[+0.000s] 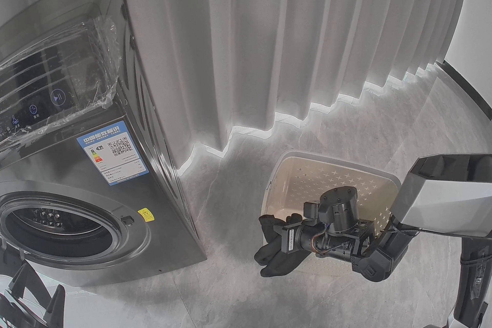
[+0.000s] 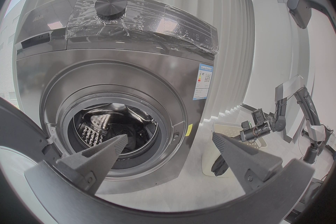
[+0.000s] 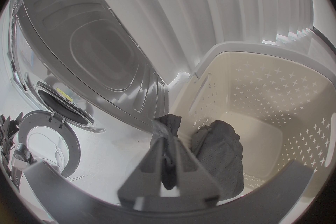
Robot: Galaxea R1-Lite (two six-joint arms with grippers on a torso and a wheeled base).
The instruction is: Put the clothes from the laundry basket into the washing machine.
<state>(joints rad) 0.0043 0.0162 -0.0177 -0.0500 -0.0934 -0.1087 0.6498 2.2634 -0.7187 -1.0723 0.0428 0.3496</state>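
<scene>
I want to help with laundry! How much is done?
Done: the washing machine has its door open, and dark cloth lies in its drum. In hand: the right gripper has its jaws shut on a dark garment at the laundry basket rim. To do: carrying that garment to the drum; the basket looks bare otherwise. The left gripper hangs open by the machine.
</scene>
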